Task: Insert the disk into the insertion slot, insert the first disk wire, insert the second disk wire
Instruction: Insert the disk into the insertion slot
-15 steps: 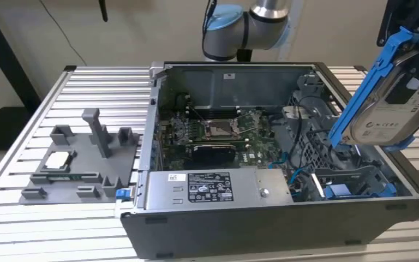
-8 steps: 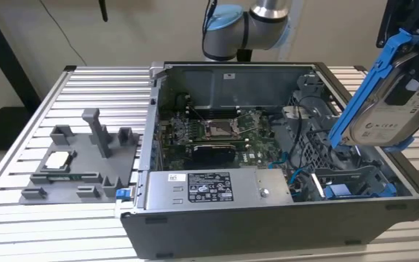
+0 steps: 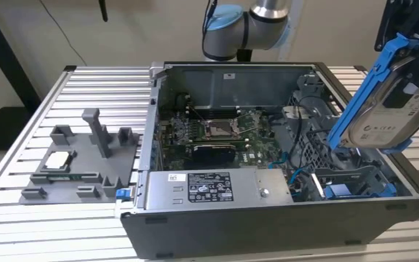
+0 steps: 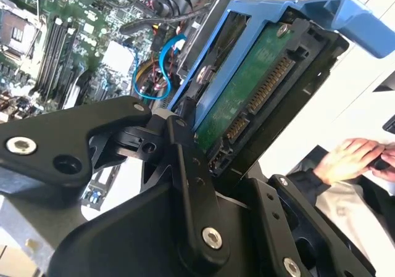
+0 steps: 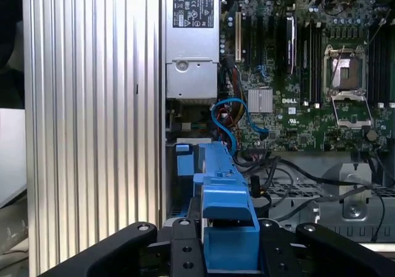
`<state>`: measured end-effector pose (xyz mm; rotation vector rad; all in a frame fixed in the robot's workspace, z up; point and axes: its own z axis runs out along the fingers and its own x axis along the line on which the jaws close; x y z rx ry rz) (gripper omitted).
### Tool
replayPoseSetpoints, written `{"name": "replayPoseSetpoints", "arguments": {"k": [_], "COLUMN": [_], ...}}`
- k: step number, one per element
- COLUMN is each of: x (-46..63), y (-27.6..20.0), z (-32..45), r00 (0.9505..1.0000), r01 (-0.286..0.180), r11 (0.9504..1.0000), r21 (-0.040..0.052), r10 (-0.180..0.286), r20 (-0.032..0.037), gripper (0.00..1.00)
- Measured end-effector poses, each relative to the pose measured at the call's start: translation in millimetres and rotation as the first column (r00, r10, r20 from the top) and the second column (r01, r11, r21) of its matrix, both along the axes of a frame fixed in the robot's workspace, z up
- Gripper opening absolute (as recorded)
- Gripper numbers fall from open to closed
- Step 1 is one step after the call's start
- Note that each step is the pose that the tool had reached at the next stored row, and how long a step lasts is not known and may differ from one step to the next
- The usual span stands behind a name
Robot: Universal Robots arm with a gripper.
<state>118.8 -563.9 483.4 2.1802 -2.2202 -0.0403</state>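
Ribbed metal worktop [image 3: 85, 87], with an open PC case [image 3: 268, 234] on it. Above the case's drive-bay end, claw [image 5: 228, 252] clenched on the disk [image 3: 388, 123]. Holds it edge-on and tilted, clear of the case walls, probably to line up with the insertion slot [image 3: 344, 176] inside the case below.

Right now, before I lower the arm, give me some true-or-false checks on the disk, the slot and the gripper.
1. The gripper is shut on the disk. True.
2. The disk sits in the insertion slot. False: it hangs tilted above the case, clear of the slot.
3. The disk's green circuit board shows in the second wrist view. True.
4. The power-supply box lies outside the case. False: it sits inside the case.
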Motion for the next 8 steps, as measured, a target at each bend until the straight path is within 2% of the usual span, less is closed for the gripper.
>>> {"name": "replayPoseSetpoints", "arguments": {"k": [8], "x": [0.0], "y": [2.6], "z": [-1.9], "r00": [1.0000], "r01": [0.000], "r11": [1.0000], "r21": [0.0005], "r10": [0.000], "r20": [-0.0001], "gripper": [0.33]}}
